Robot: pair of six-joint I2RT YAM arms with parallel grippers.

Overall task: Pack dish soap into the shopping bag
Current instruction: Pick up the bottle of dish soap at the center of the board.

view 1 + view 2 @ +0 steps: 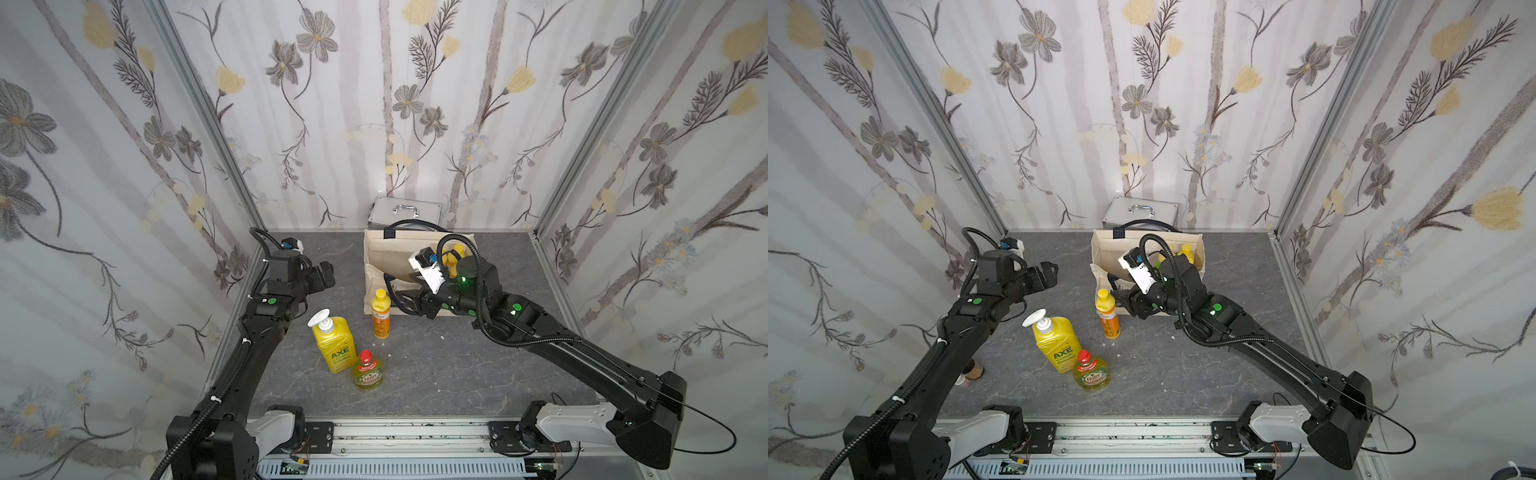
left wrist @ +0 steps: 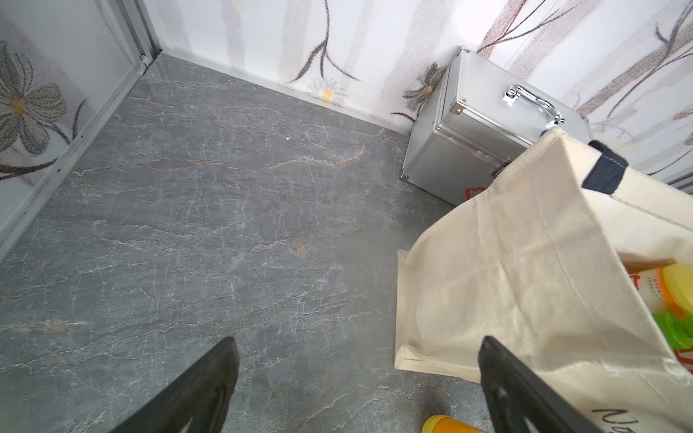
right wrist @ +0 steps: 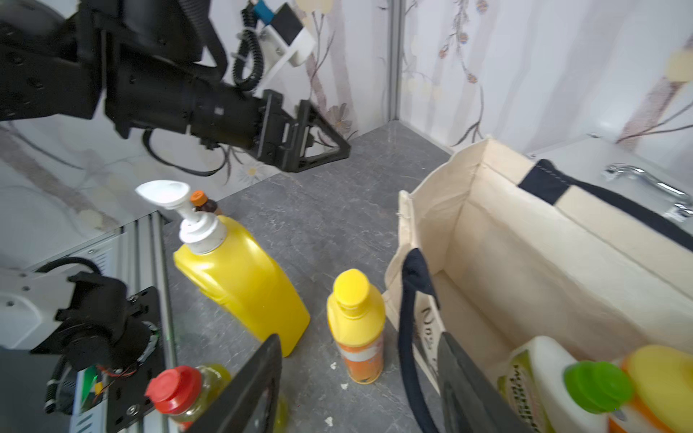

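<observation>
Right wrist view: my right end effector [image 3: 360, 339], fingers parted, gripping nothing, beside the shopping bag [image 3: 525, 270] and its navy handle [image 3: 407, 300]. In bag: white green-capped bottle [image 3: 540, 375], yellow-capped bottles [image 1: 457, 250]. On bench [image 1: 457, 365], left of bag: orange bottle [image 1: 381, 318] upright just beside it, AXE pump bottle [image 1: 334, 347], Fairy bottle [image 1: 368, 374] nearest. My left end effector [image 2: 358, 341]: wide open, empty.

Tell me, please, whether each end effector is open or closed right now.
Left end effector: open, holding nothing.
Right end effector: open, holding nothing.
</observation>
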